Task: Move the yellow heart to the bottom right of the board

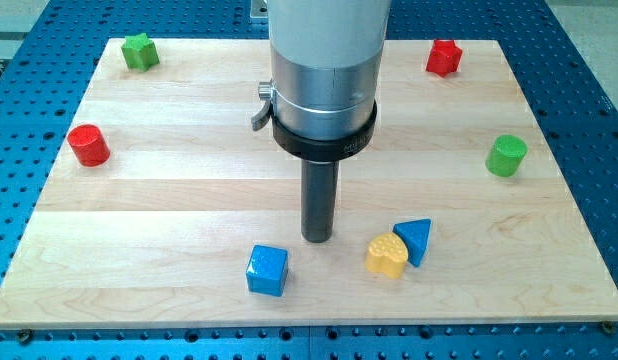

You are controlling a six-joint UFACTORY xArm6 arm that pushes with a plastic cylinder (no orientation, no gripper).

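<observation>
— What lay under us? A pale wooden board (189,200) of glued planks, resting on a blue perforated table (19,110) that showed on every side of it.

— And our arm? Our silver cylinder with its black collar came down from the view's top at the middle, ending in the dark rod. Our tip (318,240) stood on the board, low and near the centre. It was a bare rod, with nothing to spread or press together, and it pinched nothing.

— Where was the yellow heart (386,256)? Just to the view's right of our tip and slightly lower, apart from it by a small gap. It sat against the blue triangle (415,240), which seemed to touch it on its right side.

— What else did we see near us? A blue cube (267,270) to the view's lower left of our tip, also apart from it.

— And farther off? A green star-like block (140,51) at the top left corner, a red cylinder (89,145) at the left edge, a red block (443,57) of unclear shape at the top right, and a green cylinder (506,156) at the right edge.
</observation>
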